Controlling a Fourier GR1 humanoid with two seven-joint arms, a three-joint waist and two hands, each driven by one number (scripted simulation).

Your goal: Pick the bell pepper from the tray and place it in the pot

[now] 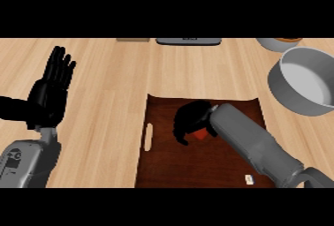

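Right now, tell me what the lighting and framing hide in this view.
Head view: even light on the counter, no glare; the black right hand blends into the dark tray and covers most of the pepper, only a red patch showing; the pot is cut by the right edge.

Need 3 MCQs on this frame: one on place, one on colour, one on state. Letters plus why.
1. Where is the pot relative to the tray? A) on it B) to its right, farther back C) to its left
2. Colour of the bell pepper? A) red B) green C) yellow
3. State of the right hand? A) open, flat B) shut, holding nothing C) curled round the bell pepper

Key: 1 B, it stands on the counter off the tray's far right corner. 2 A, red shows under the hand. 3 C, it wraps the bell pepper over the tray.
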